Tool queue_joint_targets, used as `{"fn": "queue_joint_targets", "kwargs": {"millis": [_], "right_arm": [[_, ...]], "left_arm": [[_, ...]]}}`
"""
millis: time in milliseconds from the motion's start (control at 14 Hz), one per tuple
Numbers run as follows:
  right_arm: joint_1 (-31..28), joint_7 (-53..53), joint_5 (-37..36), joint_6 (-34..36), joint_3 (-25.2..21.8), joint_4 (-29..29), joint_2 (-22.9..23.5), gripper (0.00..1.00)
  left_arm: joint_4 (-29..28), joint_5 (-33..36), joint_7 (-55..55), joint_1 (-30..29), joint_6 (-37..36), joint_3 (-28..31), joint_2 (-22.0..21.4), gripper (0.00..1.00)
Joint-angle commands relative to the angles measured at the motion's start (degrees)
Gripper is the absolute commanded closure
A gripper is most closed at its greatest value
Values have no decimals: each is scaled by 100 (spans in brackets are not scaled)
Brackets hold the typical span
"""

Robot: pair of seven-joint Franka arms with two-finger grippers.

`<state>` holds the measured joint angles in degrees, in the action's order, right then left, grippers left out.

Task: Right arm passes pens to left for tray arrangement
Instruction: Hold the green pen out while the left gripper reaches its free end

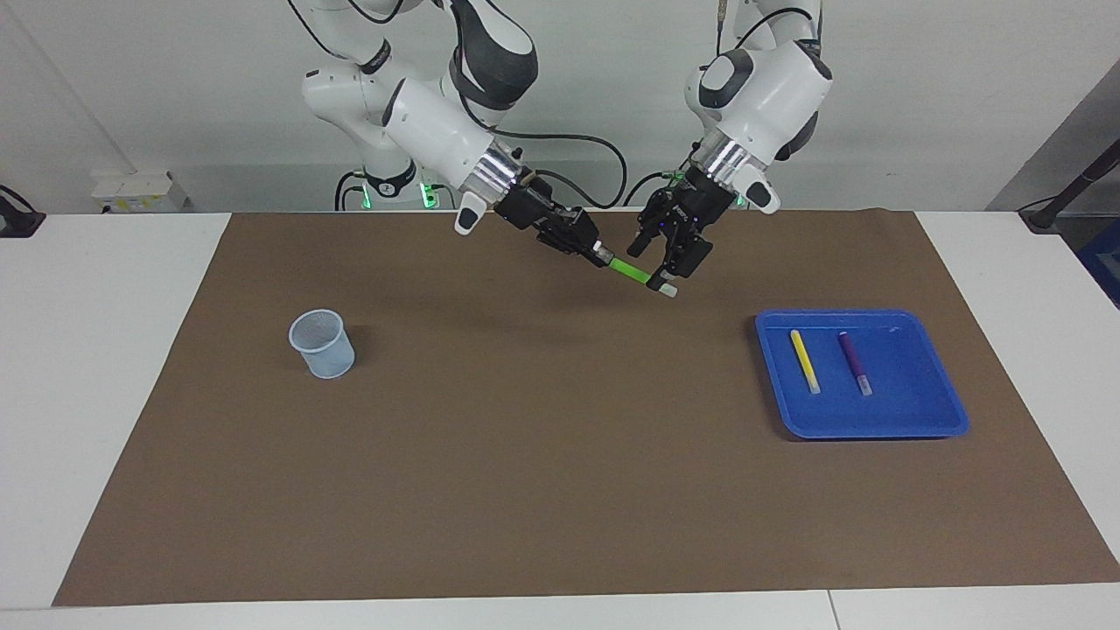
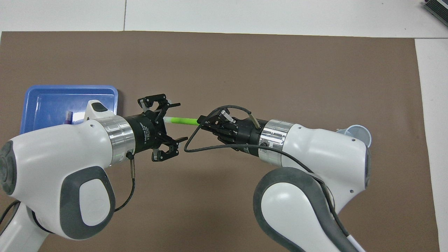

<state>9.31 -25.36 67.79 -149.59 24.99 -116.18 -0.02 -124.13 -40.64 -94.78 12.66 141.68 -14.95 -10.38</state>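
A: Right gripper [image 1: 588, 242] first?

B: Up in the air over the brown mat [image 1: 525, 455], fingers pinching the green pen [image 1: 632, 271] at one end. The pen slants down, pale tip pointing toward the left arm's end of the desk [image 1: 114, 350].

A: And the left gripper [image 1: 662, 255]?

B: Also raised over the mat, right at that pale tip. Fingers spread, one on each side of the pen. In the overhead view the tip sits between the open fingers [image 2: 174, 104]; I can't tell if they touch it.

A: So who holds the pen?

B: The right one only, as far as I can see.

A: Tray?

B: Blue tray [image 1: 910, 420] lies flat on the mat toward the left arm's end. Yellow pen [image 1: 805, 360] and purple pen [image 1: 855, 362] lie inside it, side by side, roughly parallel, apart from each other.

A: Overhead view of the tray?

B: Mostly covered by the left arm; one corner of the rim shows [image 2: 38, 92], plus a bit of the purple pen.

A: Anything else?

B: Small pale-blue cup [image 1: 322, 343], upright on the mat toward the right arm's end, well apart from both grippers.
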Motion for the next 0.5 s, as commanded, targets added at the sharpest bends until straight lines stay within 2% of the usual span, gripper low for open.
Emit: {"fn": "queue_joint_targets", "kwargs": {"millis": [0,143,215,287,430], "right_arm": [[-43,93,147,-9,41,-28,-24,100],[-43,93,147,9,41,-28,-24,100],[-43,93,147,9,41,-28,-24,100],[-43,93,147,9,41,-28,-24,100],[-43,93,147,9,41,-28,-15,100]], "left_arm": [[-331,-49,56,263,431,45,-104,11],[-331,-49,39,264,431,45,-104,15],[-331,-49,30,264,440,45,-104,20],[-331,-49,56,264,440,45,-104,30],[-323,-49,91,272,440,45,-104,67]]}}
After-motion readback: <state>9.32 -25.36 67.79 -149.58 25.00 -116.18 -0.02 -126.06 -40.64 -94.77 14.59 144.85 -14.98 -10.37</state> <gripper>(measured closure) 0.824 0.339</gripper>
